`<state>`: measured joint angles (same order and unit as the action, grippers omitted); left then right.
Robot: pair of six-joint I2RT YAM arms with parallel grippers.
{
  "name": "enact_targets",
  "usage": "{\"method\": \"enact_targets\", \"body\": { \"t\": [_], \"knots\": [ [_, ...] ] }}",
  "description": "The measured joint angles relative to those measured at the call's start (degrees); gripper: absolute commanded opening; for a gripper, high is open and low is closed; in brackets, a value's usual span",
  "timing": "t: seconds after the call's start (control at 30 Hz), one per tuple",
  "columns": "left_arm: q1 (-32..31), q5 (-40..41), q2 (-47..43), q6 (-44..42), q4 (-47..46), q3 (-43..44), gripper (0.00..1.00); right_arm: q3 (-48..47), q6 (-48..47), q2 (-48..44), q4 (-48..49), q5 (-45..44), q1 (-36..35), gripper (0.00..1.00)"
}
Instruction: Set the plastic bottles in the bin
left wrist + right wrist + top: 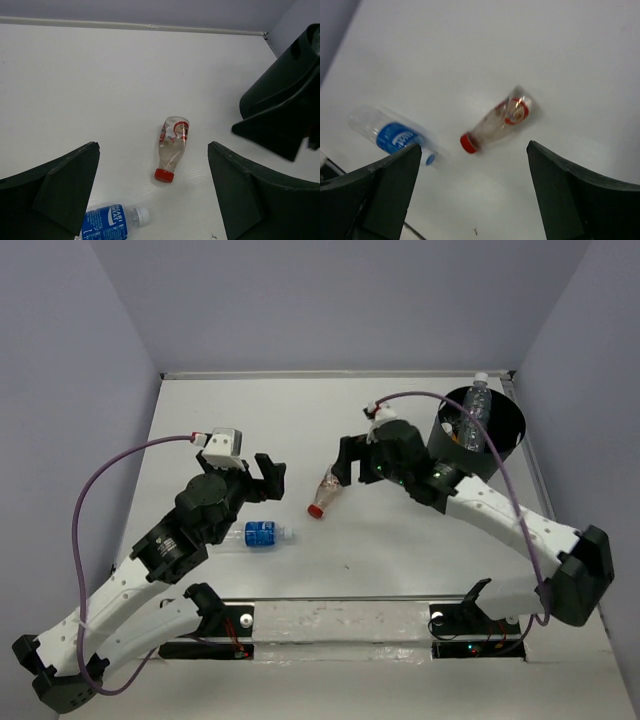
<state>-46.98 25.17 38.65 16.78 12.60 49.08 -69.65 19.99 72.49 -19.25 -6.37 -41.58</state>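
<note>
A clear bottle with a red cap and a red-white label (325, 492) lies on the white table between my two grippers, cap toward the near edge. It also shows as the red-capped bottle (171, 147) and the red-capped bottle (497, 125). A blue-labelled bottle with a white cap (255, 535) lies beside the left arm; the same blue bottle (112, 222) and blue bottle (390, 135) appear in both wrist views. My left gripper (272, 472) (152, 148) is open and empty, hovering left of the red-capped bottle. My right gripper (350, 460) (474, 148) is open and empty above it. The black bin (500, 445) stands at the far right with bottles inside.
One clear bottle with a white cap (477, 405) pokes above the bin's rim. Grey walls close off the table at the back and both sides. The right arm's black gripper (280, 115) fills the right side of the left wrist view.
</note>
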Motion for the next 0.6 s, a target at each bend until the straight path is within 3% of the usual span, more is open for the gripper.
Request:
{"method": "enact_targets", "body": {
  "t": [0.1, 0.2, 0.47, 0.6],
  "knots": [
    [1.0, -0.6, 0.6, 0.0, 0.0, 0.0, 0.99, 9.3, 8.0, 8.5, 2.7, -0.3, -2.6, 0.98],
    [1.1, -1.0, 0.8, 0.0, 0.0, -0.1, 0.99, 12.4, 12.9, 13.4, 3.5, -1.9, -2.6, 1.00],
    [1.1, -1.6, 0.8, 0.0, -0.2, -0.7, 0.99, 8.9, 18.9, 23.8, 12.0, -7.3, -1.9, 1.00],
    [1.1, -2.0, 0.8, 0.0, -0.3, -0.7, 0.99, 6.3, 20.2, 30.2, 13.8, -7.4, -1.0, 0.94]
  ]
}}
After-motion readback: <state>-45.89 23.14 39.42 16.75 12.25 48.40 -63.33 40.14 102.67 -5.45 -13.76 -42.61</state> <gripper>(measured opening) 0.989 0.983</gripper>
